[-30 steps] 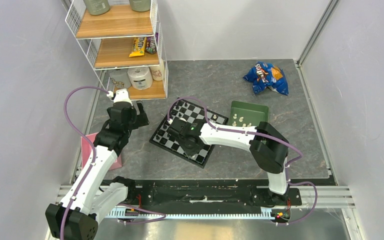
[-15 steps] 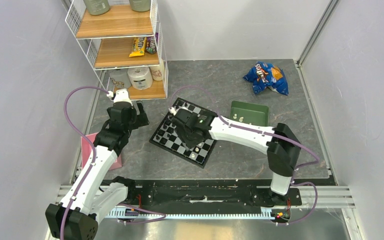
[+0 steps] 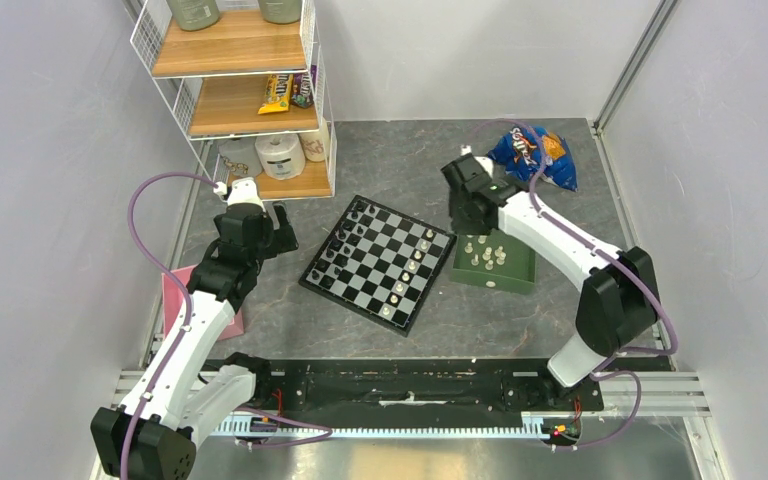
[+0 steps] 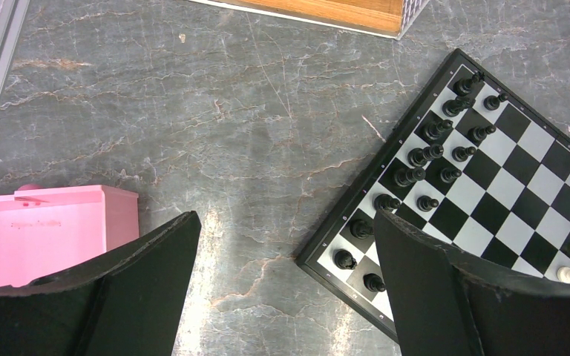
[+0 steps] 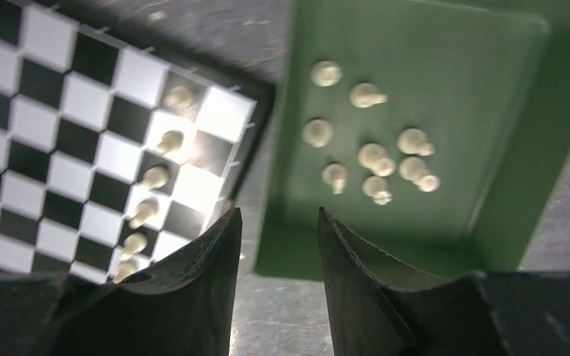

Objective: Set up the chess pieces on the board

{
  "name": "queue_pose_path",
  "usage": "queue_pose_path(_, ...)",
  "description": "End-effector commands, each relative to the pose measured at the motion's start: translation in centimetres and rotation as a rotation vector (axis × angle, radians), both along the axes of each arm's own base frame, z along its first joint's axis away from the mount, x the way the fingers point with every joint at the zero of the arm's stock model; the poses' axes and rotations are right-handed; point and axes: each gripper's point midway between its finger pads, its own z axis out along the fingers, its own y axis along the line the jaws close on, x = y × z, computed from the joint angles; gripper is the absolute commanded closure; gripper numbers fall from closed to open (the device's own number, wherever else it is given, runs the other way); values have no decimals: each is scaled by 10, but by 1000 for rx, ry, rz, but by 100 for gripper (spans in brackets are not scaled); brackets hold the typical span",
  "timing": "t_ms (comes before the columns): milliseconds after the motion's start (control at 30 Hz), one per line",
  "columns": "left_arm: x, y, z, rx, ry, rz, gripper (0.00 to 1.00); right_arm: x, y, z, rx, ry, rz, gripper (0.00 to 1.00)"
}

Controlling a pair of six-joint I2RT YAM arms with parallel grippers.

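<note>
The board (image 3: 375,265) lies at the table's middle, turned at an angle. Black figures fill its left two rows (image 4: 423,156). Several cream-white chess pieces (image 3: 415,262) stand in a row along its right edge, also in the right wrist view (image 5: 156,178). Several more white pieces (image 5: 375,156) stand in the green tray (image 3: 505,284) just right of the board. My right gripper (image 3: 460,218) is open and empty, raised over the gap between the board and the tray's far end (image 5: 278,215). My left gripper (image 3: 278,232) is open and empty, above bare table left of the board (image 4: 286,219).
A pink box (image 4: 44,222) sits at the left. A wire shelf rack (image 3: 250,90) stands at the back left with rolls and snacks. A blue snack bag (image 3: 532,155) lies at the back right. Grey walls close in both sides.
My right arm has swung from low over the board's middle to the back right, above the tray's far end. The board's white row now shows. The left arm has not moved.
</note>
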Motion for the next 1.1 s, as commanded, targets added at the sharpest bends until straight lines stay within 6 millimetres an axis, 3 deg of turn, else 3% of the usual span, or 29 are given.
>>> queue_pose_path(0, 4, 0, 6, -4, -22, -3, 6, 4, -41, -5, 24, 30, -148, 50)
queue_pose_path(167, 4, -1, 5, -3, -19, -3, 6, 11, -83, -19, 51, 91, -253, 51)
queue_pose_path(267, 5, 0, 5, -2, -19, -2, 6, 15, -94, -21, 75, 99, -266, 52)
queue_pose_path(1067, 5, 2, 4, 12, -13, 7, 6, 69, -59, -46, 124, 145, -83, 61)
